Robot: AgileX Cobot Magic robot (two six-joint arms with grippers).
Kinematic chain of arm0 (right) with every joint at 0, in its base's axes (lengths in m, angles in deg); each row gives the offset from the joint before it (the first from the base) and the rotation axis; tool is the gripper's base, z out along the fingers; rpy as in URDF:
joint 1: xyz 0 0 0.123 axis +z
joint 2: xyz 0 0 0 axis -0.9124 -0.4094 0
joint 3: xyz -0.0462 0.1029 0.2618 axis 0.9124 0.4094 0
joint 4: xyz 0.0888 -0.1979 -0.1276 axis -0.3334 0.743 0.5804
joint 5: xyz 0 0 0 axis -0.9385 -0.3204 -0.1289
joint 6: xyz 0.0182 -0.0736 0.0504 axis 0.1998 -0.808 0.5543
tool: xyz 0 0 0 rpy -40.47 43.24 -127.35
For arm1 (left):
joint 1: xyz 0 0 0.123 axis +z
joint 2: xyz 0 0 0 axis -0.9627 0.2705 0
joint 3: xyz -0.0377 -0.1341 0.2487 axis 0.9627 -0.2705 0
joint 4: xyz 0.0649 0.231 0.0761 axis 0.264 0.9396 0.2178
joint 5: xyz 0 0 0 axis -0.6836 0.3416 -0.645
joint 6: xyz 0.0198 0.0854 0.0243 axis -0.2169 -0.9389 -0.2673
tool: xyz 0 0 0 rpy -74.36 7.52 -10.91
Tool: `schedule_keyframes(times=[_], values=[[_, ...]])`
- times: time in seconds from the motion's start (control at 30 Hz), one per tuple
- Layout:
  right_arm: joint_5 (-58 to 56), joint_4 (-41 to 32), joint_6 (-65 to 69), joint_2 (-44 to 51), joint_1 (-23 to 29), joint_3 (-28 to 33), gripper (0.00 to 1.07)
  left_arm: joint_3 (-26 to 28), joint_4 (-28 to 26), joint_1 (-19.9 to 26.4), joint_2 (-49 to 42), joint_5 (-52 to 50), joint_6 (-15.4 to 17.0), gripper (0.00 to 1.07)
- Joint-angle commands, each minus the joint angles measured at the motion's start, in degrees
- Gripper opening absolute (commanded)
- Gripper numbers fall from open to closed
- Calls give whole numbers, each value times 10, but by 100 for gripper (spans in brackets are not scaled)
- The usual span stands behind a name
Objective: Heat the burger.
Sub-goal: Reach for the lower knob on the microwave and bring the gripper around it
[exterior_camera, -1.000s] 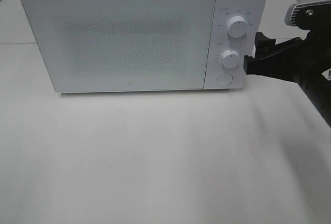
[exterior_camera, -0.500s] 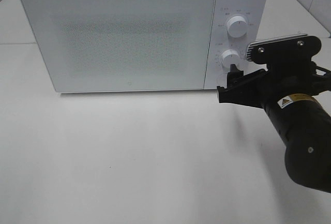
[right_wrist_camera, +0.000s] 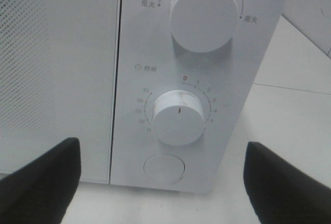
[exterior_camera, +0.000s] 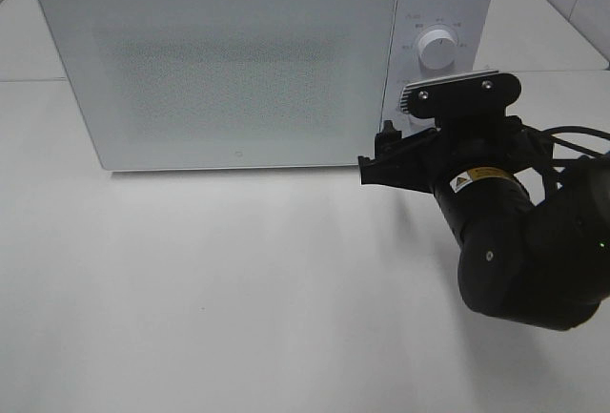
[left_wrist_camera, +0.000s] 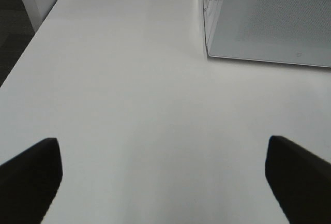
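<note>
Right hand (exterior_camera: 379,153) is spread wide and holds nothing, squared up to the control panel of the microwave (exterior_camera: 229,70), which stands toward the table's (exterior_camera: 238,289) far edge. Dead ahead, framed between the hand's fingers, sits the timer knob (right_wrist_camera: 177,118). Its mark looks to be at zero. A round button (right_wrist_camera: 164,168) lies just below and a second knob (right_wrist_camera: 206,14) above. Out at the other end, the left hand (left_wrist_camera: 163,177) hangs released over bare table, near the microwave's front left corner. The door (exterior_camera: 219,70) is shut and frosted, and no burger shows anywhere. It's likely inside, but I can't tell. The right hand is nearer, so the timer twist looks like its job.
</note>
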Motion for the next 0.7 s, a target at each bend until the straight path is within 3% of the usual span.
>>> schedule_keyframes(times=[0.03,0.7], values=[[70,6,2,-1,-27,-25,77,-1,-1,2,-9,-9,3,101],[50,5,3,-56,-61,-103,77,-1,-1,2,-9,-9,3,101]])
